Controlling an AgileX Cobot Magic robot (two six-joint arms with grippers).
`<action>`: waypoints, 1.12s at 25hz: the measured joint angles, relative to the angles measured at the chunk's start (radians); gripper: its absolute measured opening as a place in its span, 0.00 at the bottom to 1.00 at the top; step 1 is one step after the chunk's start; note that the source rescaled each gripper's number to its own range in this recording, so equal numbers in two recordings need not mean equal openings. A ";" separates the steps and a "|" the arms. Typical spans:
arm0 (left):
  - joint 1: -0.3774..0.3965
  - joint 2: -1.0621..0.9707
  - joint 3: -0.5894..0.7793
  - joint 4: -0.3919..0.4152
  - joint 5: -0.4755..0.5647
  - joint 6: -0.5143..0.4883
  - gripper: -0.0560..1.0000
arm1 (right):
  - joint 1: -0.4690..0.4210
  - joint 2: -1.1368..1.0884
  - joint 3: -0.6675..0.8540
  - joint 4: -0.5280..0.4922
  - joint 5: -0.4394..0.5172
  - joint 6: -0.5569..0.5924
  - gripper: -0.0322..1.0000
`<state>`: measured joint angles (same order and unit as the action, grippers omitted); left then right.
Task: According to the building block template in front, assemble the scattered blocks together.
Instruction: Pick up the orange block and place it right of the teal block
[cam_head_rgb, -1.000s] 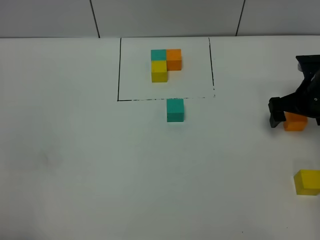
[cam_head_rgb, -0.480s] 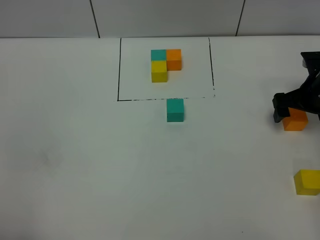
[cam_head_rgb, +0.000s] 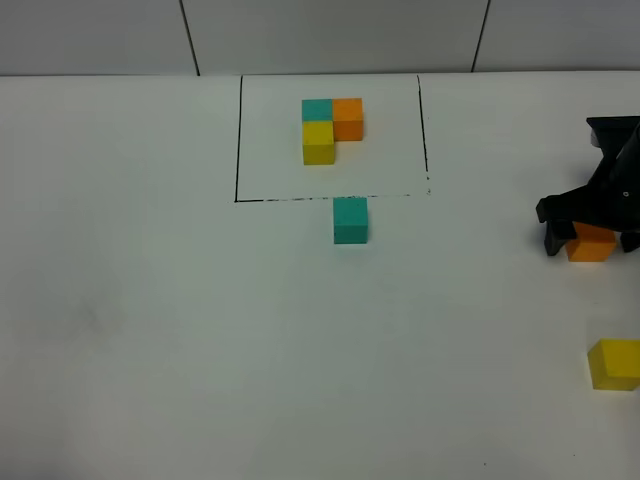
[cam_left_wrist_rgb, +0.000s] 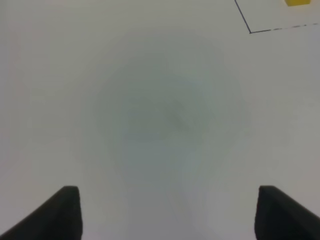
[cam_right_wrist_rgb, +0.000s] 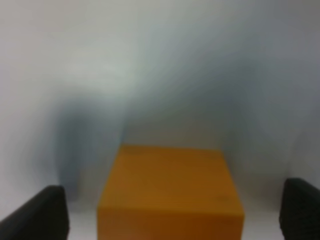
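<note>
The template (cam_head_rgb: 330, 128), a teal, orange and yellow L, sits inside the black-lined rectangle at the back. The loose teal cube (cam_head_rgb: 350, 220) lies just in front of that frame. The loose orange cube (cam_head_rgb: 592, 243) lies at the far right. My right gripper (cam_head_rgb: 591, 236) is open and straddles it; in the right wrist view the cube (cam_right_wrist_rgb: 170, 192) sits between the fingers (cam_right_wrist_rgb: 45, 215) with gaps on both sides. The loose yellow cube (cam_head_rgb: 613, 363) lies at the right edge, nearer the front. My left gripper (cam_left_wrist_rgb: 167, 215) is open over bare table and is out of the high view.
The white table (cam_head_rgb: 180, 320) ends at a grey panelled wall at the back. The left wrist view shows a corner of the black frame line (cam_left_wrist_rgb: 250, 31) and a bit of the template's yellow cube (cam_left_wrist_rgb: 297, 2).
My right gripper shifted slightly up and right, then came back left and lower around the orange cube. The cubes have not moved.
</note>
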<state>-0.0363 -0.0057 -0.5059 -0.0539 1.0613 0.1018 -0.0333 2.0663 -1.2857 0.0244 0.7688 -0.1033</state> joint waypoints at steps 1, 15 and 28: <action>0.000 0.000 0.000 0.000 0.000 0.000 0.64 | 0.000 0.000 0.000 0.000 0.004 0.000 0.67; 0.000 0.000 0.000 0.000 0.000 0.000 0.64 | 0.000 0.000 0.000 0.000 0.049 0.003 0.11; 0.000 0.000 0.000 0.000 0.000 0.000 0.64 | 0.221 -0.003 -0.166 -0.084 0.160 -0.407 0.05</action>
<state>-0.0363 -0.0057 -0.5059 -0.0539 1.0613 0.1018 0.1874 2.0630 -1.4521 -0.0598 0.9284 -0.5105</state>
